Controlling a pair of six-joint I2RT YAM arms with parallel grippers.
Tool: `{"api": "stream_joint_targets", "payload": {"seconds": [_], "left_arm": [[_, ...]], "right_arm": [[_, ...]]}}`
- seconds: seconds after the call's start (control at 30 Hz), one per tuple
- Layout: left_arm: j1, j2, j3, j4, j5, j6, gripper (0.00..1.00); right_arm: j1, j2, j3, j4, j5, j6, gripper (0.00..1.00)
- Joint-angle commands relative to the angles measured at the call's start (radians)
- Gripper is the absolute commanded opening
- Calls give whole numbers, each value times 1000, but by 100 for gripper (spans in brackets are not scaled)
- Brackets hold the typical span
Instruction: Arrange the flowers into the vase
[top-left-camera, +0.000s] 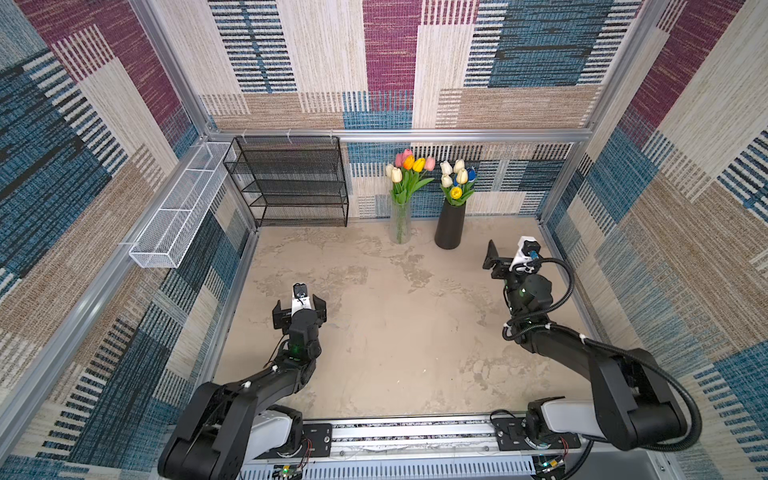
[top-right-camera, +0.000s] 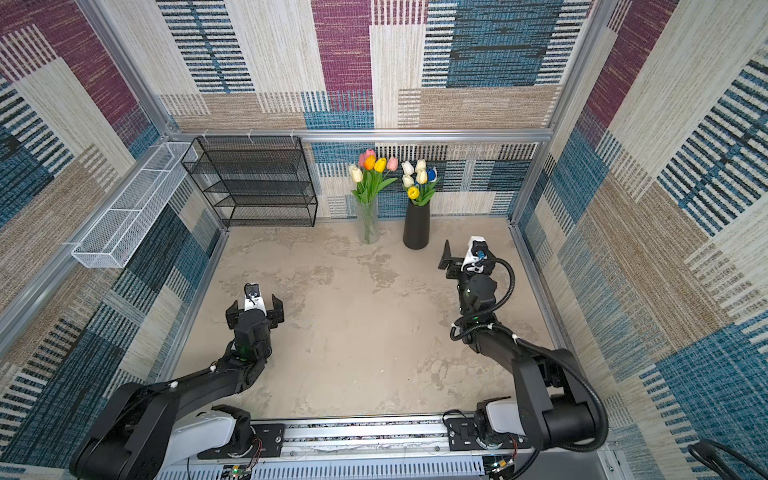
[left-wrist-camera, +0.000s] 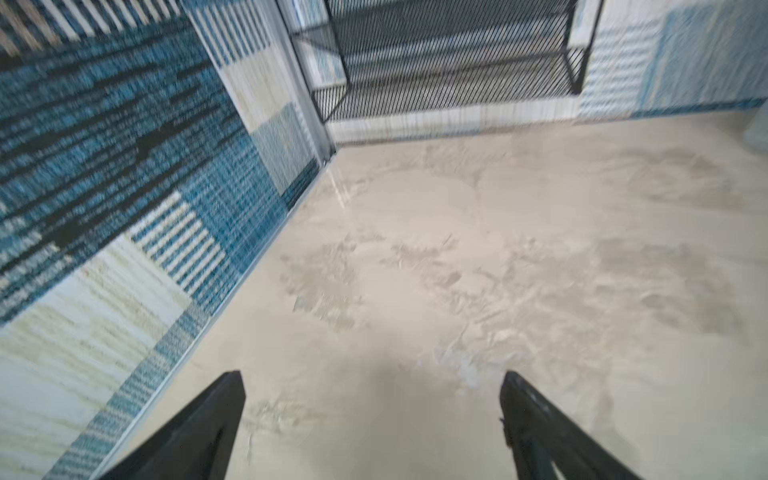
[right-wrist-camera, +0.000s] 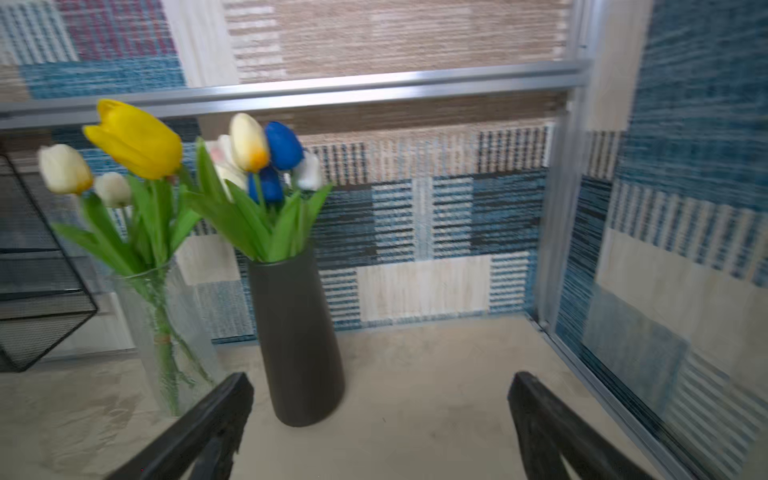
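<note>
We judge the work nearly done: the flowers (top-left-camera: 409, 163) all stand in the glass vase (top-left-camera: 401, 226) and black vase (top-left-camera: 450, 230) close ahead of our right fingers (right-wrist-camera: 208, 424), well apart from our left fingers (left-wrist-camera: 199, 432), both pairs spread and empty, with none lying on the tabletop (top-left-camera: 395, 332).

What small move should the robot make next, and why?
Probably draw the right gripper back from the black vase. All tulips in view stand in it or the glass vase, none lies on the table, and this gripper and the left gripper are both open and empty.
</note>
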Motion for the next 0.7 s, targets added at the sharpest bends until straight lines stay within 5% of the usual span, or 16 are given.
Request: {"api": "stream_joint_targets", "payload": {"seconds": [0.0, 0.13, 0.4, 0.57, 0.67], "left_arm": [[19, 67, 1, 228, 71, 41, 99], [103, 227, -8, 399, 158, 11, 99], [118, 349, -19, 543, 415, 106, 99], [147, 291, 78, 273, 408, 59, 99], [221, 285, 198, 29, 476, -18, 99]], "right_arm": [[2, -77, -133, 30, 78, -67, 100], [-6, -59, -187, 20, 39, -72, 100], [-87, 147, -313, 437, -176, -99, 100], [-138, 286, -267, 466, -268, -72, 100], [-195, 278, -201, 324, -339, -22, 100]]}}
